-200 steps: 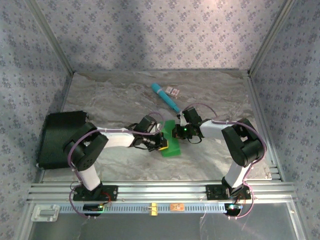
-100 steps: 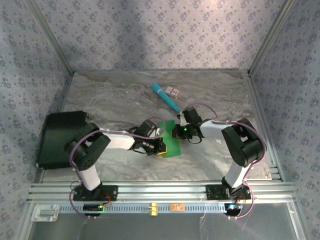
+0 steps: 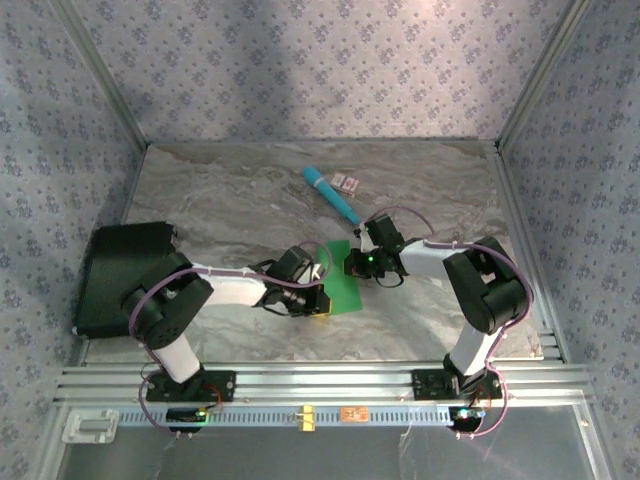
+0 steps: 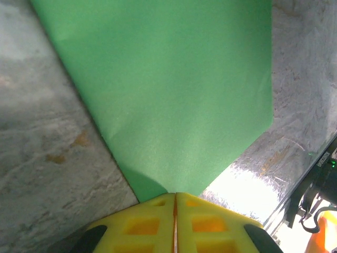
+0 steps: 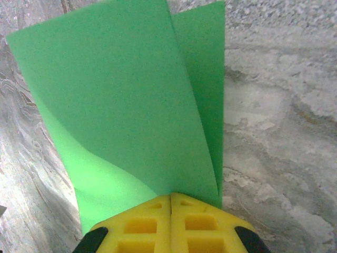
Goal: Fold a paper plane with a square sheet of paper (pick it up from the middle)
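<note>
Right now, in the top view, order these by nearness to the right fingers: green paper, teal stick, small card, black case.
1. green paper, pinched in the right fingers
2. teal stick, just behind
3. small card, farther back
4. black case, far left edge

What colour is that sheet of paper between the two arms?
Plain bright green; the sheet of paper shows best in the left wrist view.

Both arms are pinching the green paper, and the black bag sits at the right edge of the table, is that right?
No. The black bag sits at the left edge of the table, as the top view shows. Only the right arm is pinching the green paper.
</note>
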